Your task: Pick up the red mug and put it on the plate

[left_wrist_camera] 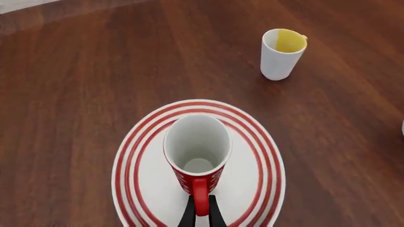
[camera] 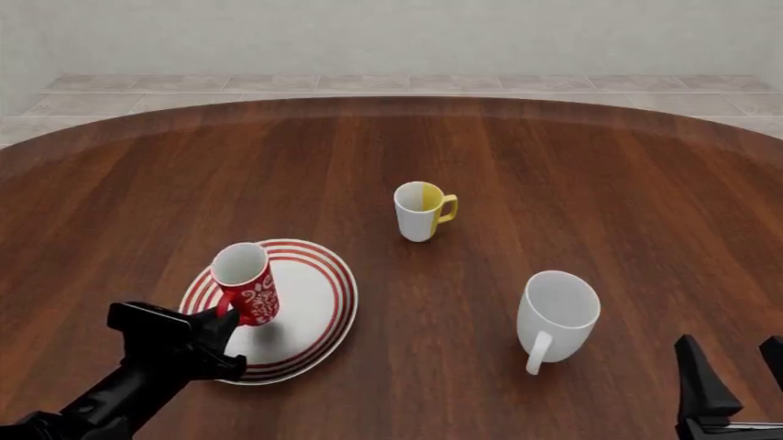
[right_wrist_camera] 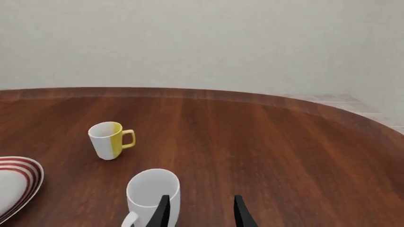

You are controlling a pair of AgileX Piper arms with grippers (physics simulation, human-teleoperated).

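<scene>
The red mug [camera: 248, 289] with its white floral pattern leans a little over the left part of the plate [camera: 321, 316], a white plate with red rings. My left gripper [camera: 224, 316] is shut on the mug's red handle. In the left wrist view the black fingers [left_wrist_camera: 188, 216] flank the handle just behind the red mug [left_wrist_camera: 197, 153], whose white inside faces the camera over the plate [left_wrist_camera: 249, 182]. I cannot tell whether the mug's base touches the plate. My right gripper [camera: 734, 385] stands open near the table's front right edge, holding nothing.
A white-and-yellow mug [camera: 420, 211] stands near the table's middle, beyond the plate. A larger plain white mug [camera: 556, 316] stands right of the plate, just ahead and left of my right gripper [right_wrist_camera: 200, 215]. The plate's rim [right_wrist_camera: 25, 182] shows in the right wrist view.
</scene>
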